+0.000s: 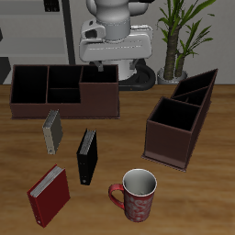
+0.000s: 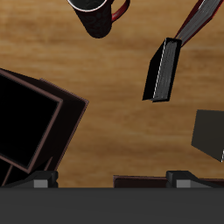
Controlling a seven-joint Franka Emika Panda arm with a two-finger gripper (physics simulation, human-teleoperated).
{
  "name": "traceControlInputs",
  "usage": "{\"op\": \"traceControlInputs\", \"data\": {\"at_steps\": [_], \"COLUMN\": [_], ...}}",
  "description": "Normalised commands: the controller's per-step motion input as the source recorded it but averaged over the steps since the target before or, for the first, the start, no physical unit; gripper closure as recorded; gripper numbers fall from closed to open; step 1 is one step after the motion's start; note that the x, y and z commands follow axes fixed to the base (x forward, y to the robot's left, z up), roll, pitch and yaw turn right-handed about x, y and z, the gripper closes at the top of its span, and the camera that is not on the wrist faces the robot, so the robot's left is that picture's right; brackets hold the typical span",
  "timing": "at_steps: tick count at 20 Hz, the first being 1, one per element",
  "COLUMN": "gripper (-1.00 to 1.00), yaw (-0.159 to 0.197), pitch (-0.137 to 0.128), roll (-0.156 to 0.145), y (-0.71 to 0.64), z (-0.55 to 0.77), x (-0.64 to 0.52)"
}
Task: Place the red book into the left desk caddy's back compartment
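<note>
Near the counter's front edge, the red book [image 1: 49, 195] stands untouched. Nothing is done: grasp, carry and drop into the left caddy's [image 1: 180, 121] back compartment [image 1: 196, 89] remain. The jaws are apart.

Two cameras: one wide and high in front, one on the hand.

My exterior view looks down across the whole bench [image 1: 119, 124] toward the robot at the back. My wrist view looks straight down from close above the wood. Both share the black book [image 1: 86, 156] [image 2: 163, 70], the mug [image 1: 138, 195] [image 2: 94, 15] and the left caddy [image 1: 179, 119] [image 2: 35, 118].
</note>
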Motion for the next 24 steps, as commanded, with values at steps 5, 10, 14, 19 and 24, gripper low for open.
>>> {"op": "traceControlInputs", "data": {"at_steps": [5, 10, 14, 19, 24], "gripper": [-1.0, -1.0, -1.0, -1.0, -1.0], "yaw": [0.041, 0.024, 0.017, -0.061, -0.023], "pitch": [-0.036, -0.028, 0.011, 0.036, -0.007], "roll": [-0.01, -0.045, -0.062, 0.01, -0.063], "y": [-0.37, -0.52, -0.55, -0.42, -0.39], "z": [0.17, 0.18, 0.08, 0.03, -0.01], "x": [0.21, 0.29, 0.38, 0.34, 0.33]}}
